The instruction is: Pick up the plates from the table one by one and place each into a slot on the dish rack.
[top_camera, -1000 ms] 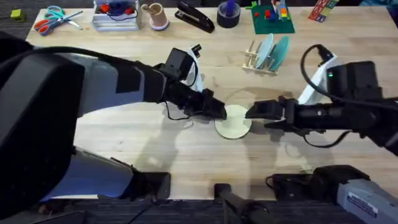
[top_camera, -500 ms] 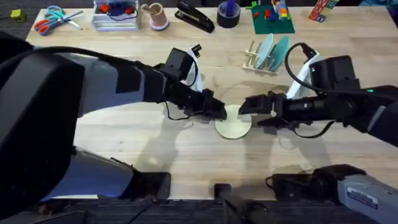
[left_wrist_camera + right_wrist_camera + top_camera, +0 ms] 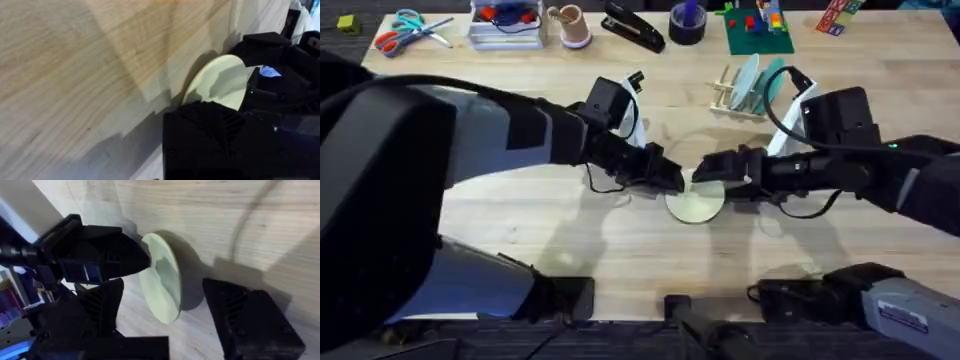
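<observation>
Centrally, one cream plate [image 3: 696,203] is held just off the table [image 3: 570,240] by the left gripper. Left gripper [image 3: 672,179] at the plate's 10 o'clock rim; its fingers are closed. Right gripper [image 3: 710,170] at 1 o'clock, fingers spread astride the rim. Beyond, at 1 o'clock: dish rack [image 3: 740,95] holding two bluish plates [image 3: 760,82].

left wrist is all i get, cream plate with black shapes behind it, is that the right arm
observer: yes, overhead shows the right gripper opposite the left gripper, both at the cream plate.
operator: right fingers around it
observer: the right wrist view has its fingers spread open with the plate between them.
operator: rack got room
observer: the dish rack holds a light blue plate and a teal plate; its free slots are too small to tell.
</observation>
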